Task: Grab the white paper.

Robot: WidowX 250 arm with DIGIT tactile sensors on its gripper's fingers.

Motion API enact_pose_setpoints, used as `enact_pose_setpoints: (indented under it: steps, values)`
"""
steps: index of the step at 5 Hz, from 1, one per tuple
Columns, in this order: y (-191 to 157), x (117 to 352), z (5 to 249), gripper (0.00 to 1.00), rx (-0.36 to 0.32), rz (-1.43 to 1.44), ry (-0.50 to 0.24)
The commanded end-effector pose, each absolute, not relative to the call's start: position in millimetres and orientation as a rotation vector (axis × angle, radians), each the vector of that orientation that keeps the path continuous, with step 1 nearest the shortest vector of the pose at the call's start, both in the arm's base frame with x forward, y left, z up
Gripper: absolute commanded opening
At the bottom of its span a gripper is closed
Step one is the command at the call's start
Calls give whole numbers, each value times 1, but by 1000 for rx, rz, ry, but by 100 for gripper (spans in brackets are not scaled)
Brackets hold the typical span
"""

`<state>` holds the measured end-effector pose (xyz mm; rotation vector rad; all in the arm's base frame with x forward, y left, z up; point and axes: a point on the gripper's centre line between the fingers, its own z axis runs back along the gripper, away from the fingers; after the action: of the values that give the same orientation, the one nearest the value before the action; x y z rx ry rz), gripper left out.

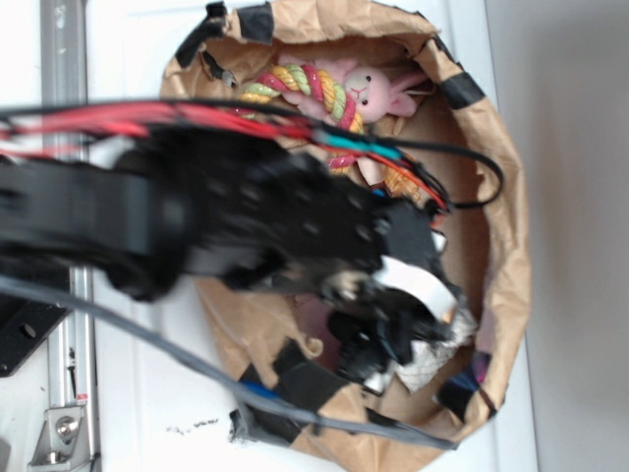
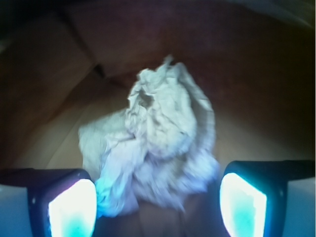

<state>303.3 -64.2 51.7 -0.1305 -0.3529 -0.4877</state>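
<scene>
- I have the gripper (image 2: 158, 202) down inside the brown paper bag (image 1: 506, 265), and in the wrist view its two fingers (image 2: 74, 207) stand wide apart with nothing between the pads yet, so I read it as open and empty.
- The white paper (image 2: 158, 148) sits on the bag's floor, straight ahead of the gripper and centred on the gap between the fingers; its near edge reaches down to the finger line, and its left flap comes close to the left pad.
- From the outside camera the same wad (image 1: 432, 354) shows near the bag's lower right edge, partly hidden under the black gripper head, well apart from the pink stuffed rabbit (image 1: 369, 93) and the coloured rope toy (image 1: 305, 88) at the bag's upper edge.
- The wad is taller than it is broad in the wrist view: its long axis runs away from the gripper, with a crumpled peak pointing toward the far wall of the bag and a wider skirt on the near side.
- That long axis lies roughly across the closing line of the fingers, so I judge they would squeeze the narrower dimension.
- My call: push forward a touch so the pads bracket the thick middle, then close.
- Both views are blurred, so I can't tell whether a pad already touches the paper.
</scene>
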Motion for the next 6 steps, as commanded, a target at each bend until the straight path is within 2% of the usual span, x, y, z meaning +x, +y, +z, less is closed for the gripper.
enact_pose_setpoints:
  steps: [1,2,3,4,5,6]
  values:
    - [-87,326,40,0,-38,-429,-365]
    - [-80,320,47,0,-11,-399,-358]
    - [-60,309,79,0,-22,-335,-397]
    - [-24,292,122,0,-36,-225,-414]
    - [4,274,151,0,23,-81,-363]
    - [11,256,182,0,81,53,-322]
